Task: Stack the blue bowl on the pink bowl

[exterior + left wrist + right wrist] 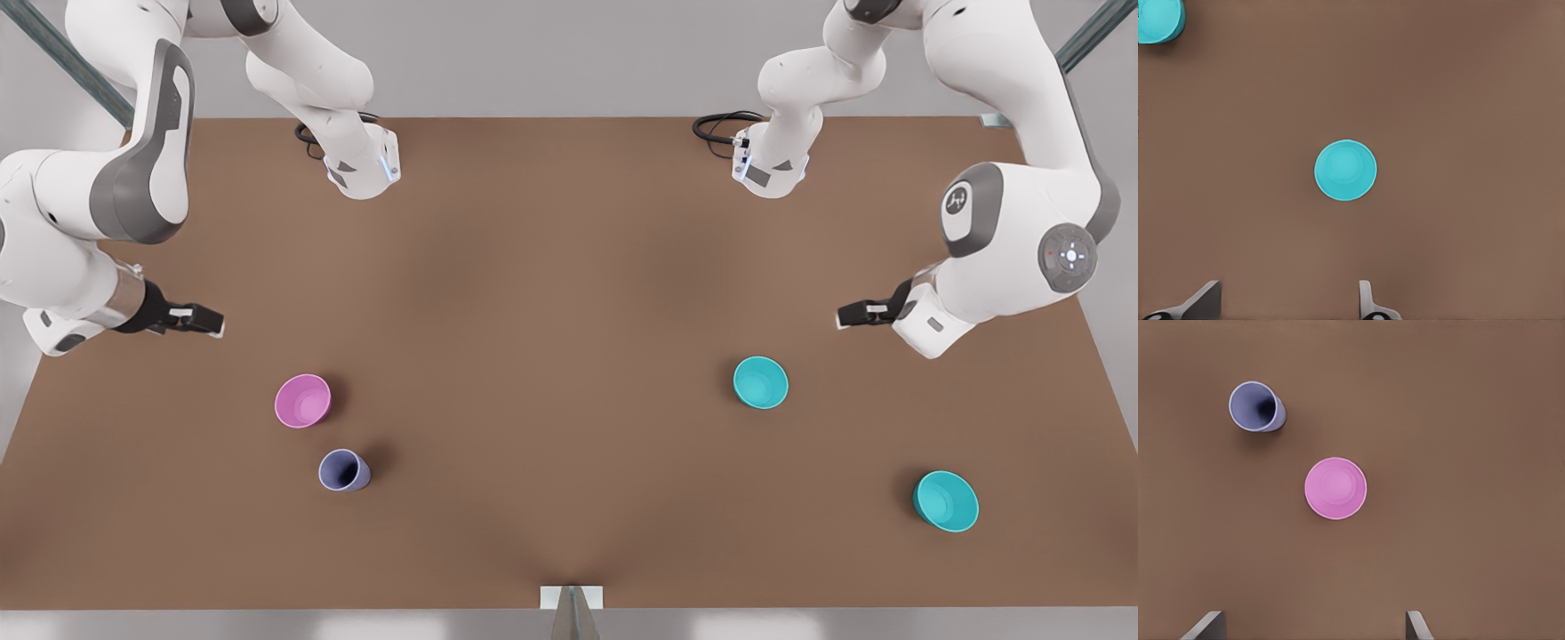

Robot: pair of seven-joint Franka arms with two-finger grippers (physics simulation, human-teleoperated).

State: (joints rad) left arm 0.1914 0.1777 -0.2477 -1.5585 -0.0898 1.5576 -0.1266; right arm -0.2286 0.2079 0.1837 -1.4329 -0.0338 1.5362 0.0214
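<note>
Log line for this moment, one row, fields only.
left gripper: open, above nearer blue bowl | right gripper: open, above pink bowl | bowls: apart, unstacked | second blue bowl, lavender cup: untouched

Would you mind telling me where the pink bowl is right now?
The pink bowl stands upright on the table at the front view's left, just beyond the lavender cup and apart from it.

lavender cup [344, 470] (upright) and second teal bowl [946, 501] on brown table [569, 267]
</note>
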